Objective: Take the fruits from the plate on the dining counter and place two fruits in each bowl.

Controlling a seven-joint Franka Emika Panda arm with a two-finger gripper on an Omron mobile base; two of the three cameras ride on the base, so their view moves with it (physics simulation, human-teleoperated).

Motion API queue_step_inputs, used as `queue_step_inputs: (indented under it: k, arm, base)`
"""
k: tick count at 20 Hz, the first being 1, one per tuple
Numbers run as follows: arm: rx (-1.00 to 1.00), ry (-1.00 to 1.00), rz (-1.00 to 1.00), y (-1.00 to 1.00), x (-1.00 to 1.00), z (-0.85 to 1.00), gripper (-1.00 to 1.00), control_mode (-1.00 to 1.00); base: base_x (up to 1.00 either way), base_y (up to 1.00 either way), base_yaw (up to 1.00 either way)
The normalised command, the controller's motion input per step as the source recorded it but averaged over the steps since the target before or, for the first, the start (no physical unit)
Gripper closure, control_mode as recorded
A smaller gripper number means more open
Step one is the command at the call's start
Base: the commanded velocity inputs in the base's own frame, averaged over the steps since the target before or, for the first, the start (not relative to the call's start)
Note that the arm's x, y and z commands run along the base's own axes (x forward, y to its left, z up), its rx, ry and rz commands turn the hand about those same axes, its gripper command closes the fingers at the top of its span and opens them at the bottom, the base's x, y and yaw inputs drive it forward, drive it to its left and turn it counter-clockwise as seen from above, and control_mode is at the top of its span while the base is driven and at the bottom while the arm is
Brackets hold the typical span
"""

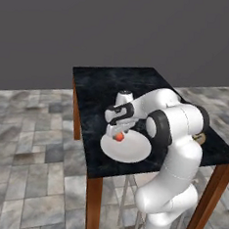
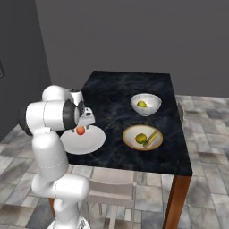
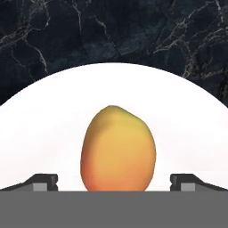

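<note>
One red-orange round fruit lies on the flat white plate near the front left corner of the black marble dining counter. My gripper hangs low over it, open, a fingertip on each side with a gap to the fruit. From the base, the gripper sits right above the fruit on the plate. The deep white bowl holds the yellow-green pear. The tan-rimmed shallow bowl holds the olive-yellow round fruit and the banana.
My own arm rises between the plate and the bowls in the left base view, where a sliver of the tan bowl peeks out. A pale chair stands under the counter's front edge. Bare marble lies behind the plate.
</note>
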Motion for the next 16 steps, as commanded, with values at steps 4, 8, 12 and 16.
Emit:
queue_step_inputs:
  k: [4,8,12,16]
  arm:
    - [0.01,-0.06,0.0,0.0,0.01,0.0,-1.0,-1.0]
    - [0.0,0.0,0.0,0.0,0.19,0.0,-1.0,-1.0]
    - [0.0,-0.01,0.02,0.0,0.07,0.0,-1.0,-1.0]
    - [0.0,-0.03,0.03,0.0,0.02,0.0,-1.0,-1.0]
  base:
    - [0.0,0.0,0.0]
    - [0.0,0.0,0.0]
    - [0.0,0.0,0.0]
    - [0.0,0.0,0.0]
